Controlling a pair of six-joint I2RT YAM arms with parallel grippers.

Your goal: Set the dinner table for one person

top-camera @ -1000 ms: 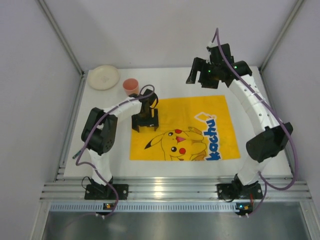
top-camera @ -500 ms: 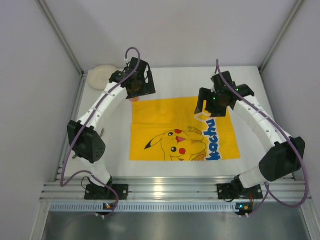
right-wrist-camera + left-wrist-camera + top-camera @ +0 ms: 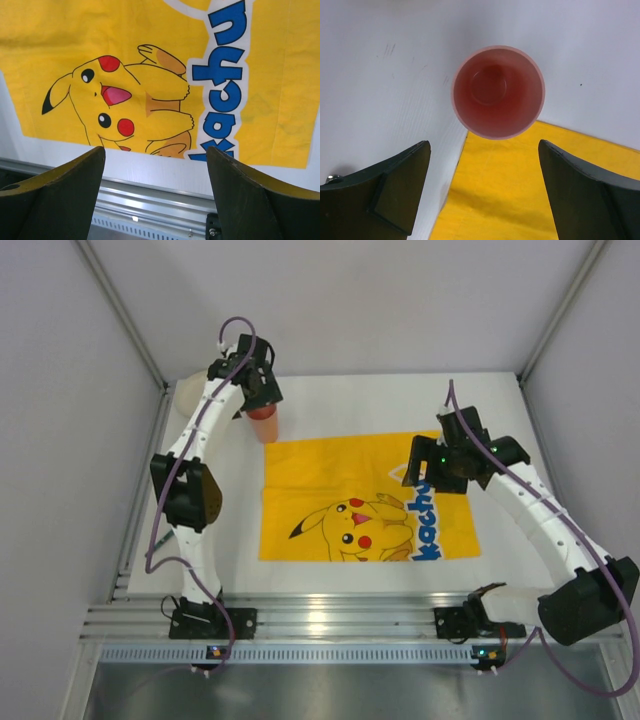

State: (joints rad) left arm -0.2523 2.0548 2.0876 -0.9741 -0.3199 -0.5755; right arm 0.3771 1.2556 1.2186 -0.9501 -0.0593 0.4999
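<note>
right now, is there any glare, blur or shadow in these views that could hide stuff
top external: even light, sharp, with one bright glare patch on the metal rail. left wrist: pink cup in focus, left fingers soft-edged up close, a dim shadow on the yellow mat. right wrist: the mat's print sharp, right fingers blurred, small glints on the rail.

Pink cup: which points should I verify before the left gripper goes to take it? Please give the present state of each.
1. Left gripper open: ok.
2. Cup upright and empty: ok.
3. Cup between the fingers: not ok, it lies ahead of the tips.
4. Cup base free of the mat corner: cannot tell.
5. Right gripper far from the cup: ok, open above the mat.
</note>
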